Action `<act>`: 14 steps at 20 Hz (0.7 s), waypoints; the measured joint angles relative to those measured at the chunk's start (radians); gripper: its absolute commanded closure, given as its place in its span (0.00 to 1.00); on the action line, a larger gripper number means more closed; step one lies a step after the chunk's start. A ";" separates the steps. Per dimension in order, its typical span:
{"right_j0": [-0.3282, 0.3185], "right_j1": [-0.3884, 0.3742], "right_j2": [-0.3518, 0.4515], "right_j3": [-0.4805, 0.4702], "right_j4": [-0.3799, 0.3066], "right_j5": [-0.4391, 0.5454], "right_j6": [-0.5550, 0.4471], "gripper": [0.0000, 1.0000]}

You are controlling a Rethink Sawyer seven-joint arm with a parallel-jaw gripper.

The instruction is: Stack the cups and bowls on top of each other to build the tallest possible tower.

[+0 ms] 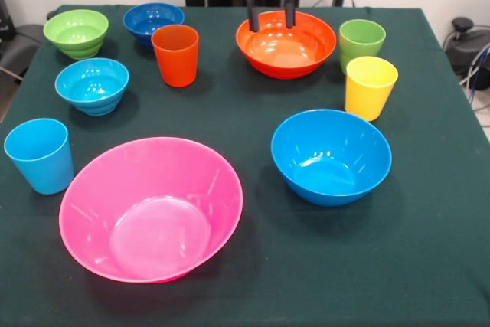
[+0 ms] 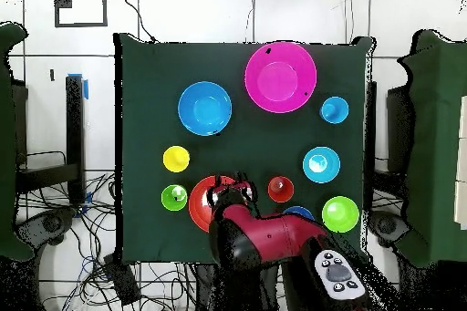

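Front view, left to right. Light blue cup (image 1: 39, 155) upright at the table's (image 1: 253, 281) 9 o'clock edge, just beside the pink bowl's rim, not clearly touching. Small green ridged bowl (image 1: 76, 32) at about 10 o'clock, far left corner. Small light blue ridged bowl (image 1: 92, 86) right below it, apart. Big pink bowl (image 1: 151, 208) at 7 o'clock, nearest the camera, upright, empty. Small dark blue bowl (image 1: 153, 21) at 11 o'clock, partly hidden behind the orange cup (image 1: 175, 54), which stands upright just in front of it. Large orange bowl (image 1: 285, 44) at 12 to 1 o'clock, empty. Gripper (image 1: 269, 10) hangs high over the orange bowl's near rim, two dark fingers (image 1: 251, 9) spread apart, nothing between them; the tips don't touch the rim. Large blue bowl (image 1: 331, 155) at 4 o'clock, empty, alone. Green cup (image 1: 361, 43) at 2 o'clock, just right of the orange bowl. Yellow cup (image 1: 370, 87) directly in front of the green cup, close, contact unclear.

Nothing stacked: all ten pieces sit singly on the dark green cloth, no tower.

Overhead view: red arm (image 2: 260, 239) comes up from 6 o'clock and covers part of the orange bowl (image 2: 202, 202); the dark blue bowl (image 2: 296, 211) is mostly hidden under it. Pink bowl (image 2: 280, 77) at 12 o'clock, large blue bowl (image 2: 204, 108) at 10 o'clock.
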 measured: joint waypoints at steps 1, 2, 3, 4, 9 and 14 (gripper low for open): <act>0.000 -0.002 -0.003 0.000 0.000 0.002 0.000 0.00; -0.004 -0.004 -0.009 0.000 0.000 0.006 0.000 0.00; -0.007 -0.007 -0.016 0.000 -0.001 0.011 0.000 0.00; -0.011 -0.010 -0.022 0.000 -0.001 0.015 0.000 0.00; -0.047 -0.023 -0.039 0.000 -0.018 0.026 0.000 0.00; -0.064 -0.015 -0.070 -0.022 -0.049 0.026 0.000 0.00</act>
